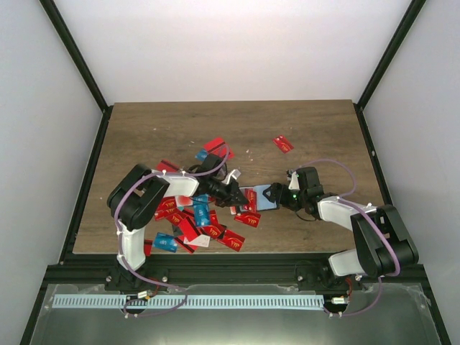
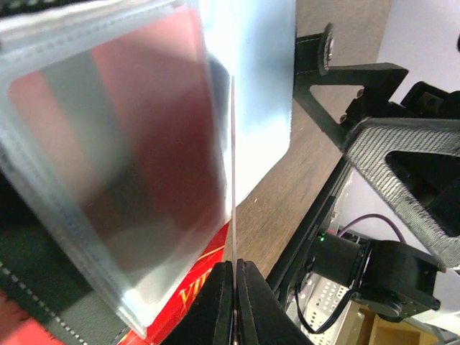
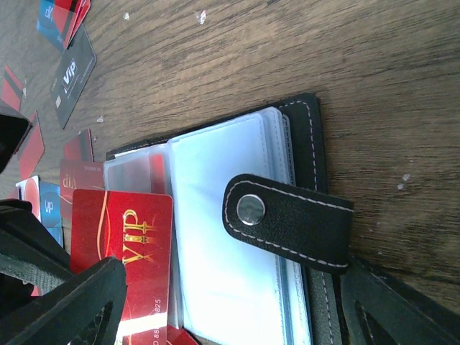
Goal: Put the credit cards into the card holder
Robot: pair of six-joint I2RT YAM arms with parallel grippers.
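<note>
The card holder (image 1: 264, 199) lies open mid-table, its clear pale sleeves up; its black cover and snap strap (image 3: 287, 223) show in the right wrist view. My left gripper (image 1: 236, 195) is at its left edge, shut on a thin card seen edge-on (image 2: 233, 180), which stands against the sleeves (image 2: 129, 165). That card is a red VIP card (image 3: 122, 251), held over the holder's left sleeves. My right gripper (image 1: 289, 194) is open, with both fingers at the holder's right half. Many red and blue cards (image 1: 190, 215) lie scattered to the left.
A lone red card (image 1: 283, 144) lies at the back right. More cards (image 1: 215, 147) lie behind the left arm. A dark grey VIP card (image 3: 75, 75) lies beyond the holder. Black frame rails edge the table.
</note>
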